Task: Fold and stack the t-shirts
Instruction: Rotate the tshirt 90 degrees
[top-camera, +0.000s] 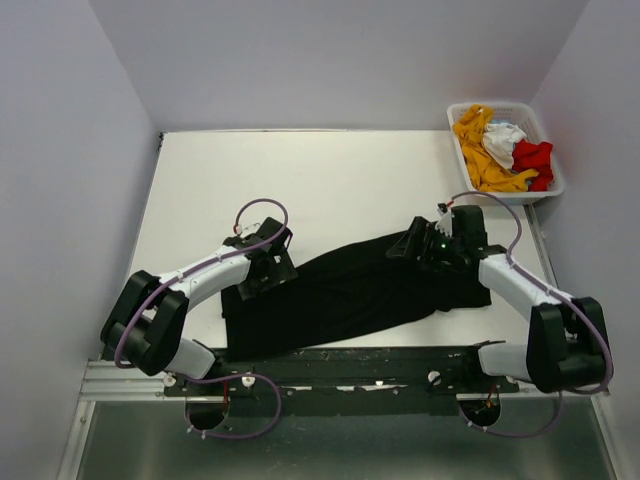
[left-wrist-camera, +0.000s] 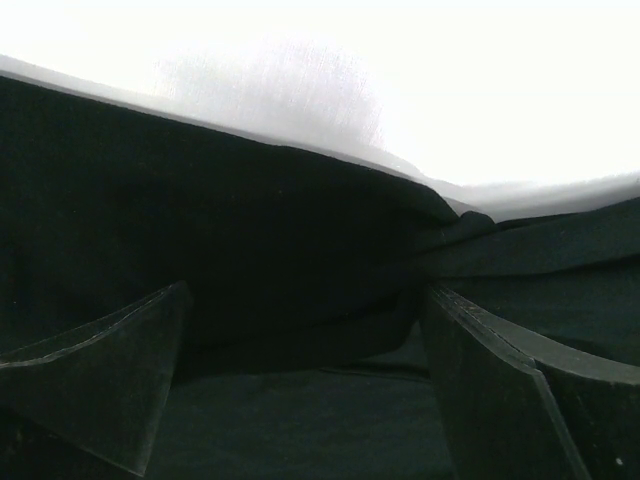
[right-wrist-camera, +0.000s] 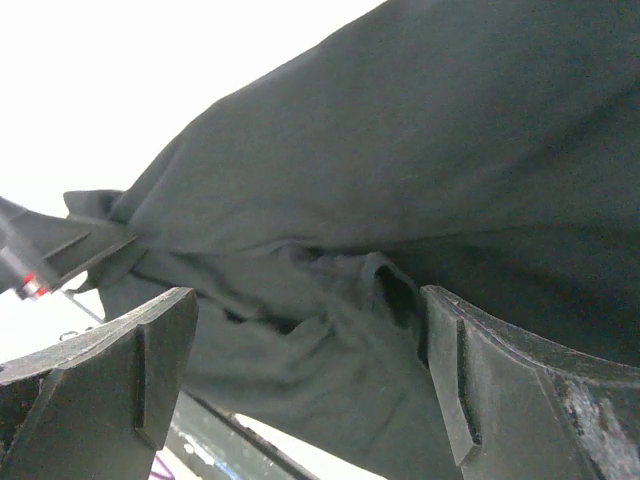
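A large black t-shirt (top-camera: 350, 295) lies rumpled across the near half of the white table (top-camera: 330, 180). My left gripper (top-camera: 268, 268) hovers open over the shirt's left end; in its wrist view black cloth (left-wrist-camera: 300, 400) fills the space between the wide-apart fingers (left-wrist-camera: 110, 370). My right gripper (top-camera: 408, 246) stands open at the shirt's upper right edge, and a wrinkled fold (right-wrist-camera: 330, 330) sits between its fingers (right-wrist-camera: 470, 370). Orange-yellow (top-camera: 480, 150), white (top-camera: 503, 143) and red (top-camera: 535, 160) t-shirts lie bunched in the basket.
A white slatted basket (top-camera: 553, 190) stands at the table's far right corner. Grey walls close the left, back and right sides. The arms' bases and a dark rail (top-camera: 350, 365) run along the near edge.
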